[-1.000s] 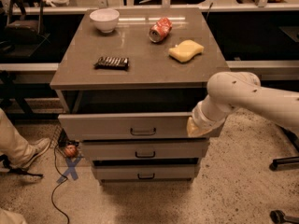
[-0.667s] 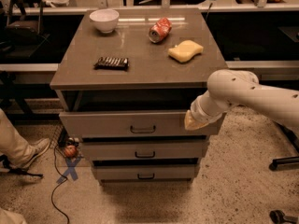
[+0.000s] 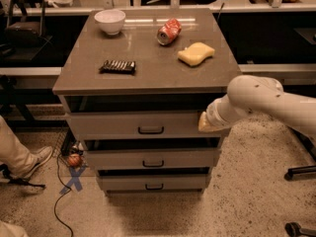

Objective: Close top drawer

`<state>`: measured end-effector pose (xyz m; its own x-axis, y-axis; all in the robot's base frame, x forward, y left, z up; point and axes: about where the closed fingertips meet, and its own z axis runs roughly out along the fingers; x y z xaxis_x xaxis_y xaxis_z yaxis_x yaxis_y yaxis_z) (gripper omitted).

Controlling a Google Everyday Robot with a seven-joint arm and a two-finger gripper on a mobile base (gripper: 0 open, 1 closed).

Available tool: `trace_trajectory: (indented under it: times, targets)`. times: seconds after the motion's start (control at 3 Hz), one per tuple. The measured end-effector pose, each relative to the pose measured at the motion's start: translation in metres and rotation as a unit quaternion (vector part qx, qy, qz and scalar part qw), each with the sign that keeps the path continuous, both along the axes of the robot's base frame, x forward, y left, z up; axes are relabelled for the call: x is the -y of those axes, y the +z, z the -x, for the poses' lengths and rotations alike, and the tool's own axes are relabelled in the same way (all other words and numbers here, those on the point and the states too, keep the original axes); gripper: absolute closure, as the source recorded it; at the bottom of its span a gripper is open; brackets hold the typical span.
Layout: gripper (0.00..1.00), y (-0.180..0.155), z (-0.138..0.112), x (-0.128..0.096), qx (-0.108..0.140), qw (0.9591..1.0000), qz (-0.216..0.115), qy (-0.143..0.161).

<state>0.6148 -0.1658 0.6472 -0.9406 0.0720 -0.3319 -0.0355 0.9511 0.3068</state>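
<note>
Top drawer (image 3: pixel 118 125) stands part-open — gripper (image 3: pixel 208 123) at its front's right end, aperture cannot be told; you push straight inward next.

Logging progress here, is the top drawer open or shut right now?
Open, partly. A dark gap shows between the front of the top drawer and the countertop. The tool is at the front's right end.
</note>
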Motion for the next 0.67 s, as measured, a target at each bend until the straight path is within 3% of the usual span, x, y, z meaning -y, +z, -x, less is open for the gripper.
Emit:
trace_trajectory:
  times: [0.67]
  targets:
    - [1.00, -0.006, 0.091, 0.052, -0.031, 0.9984, -0.018, -0.043]
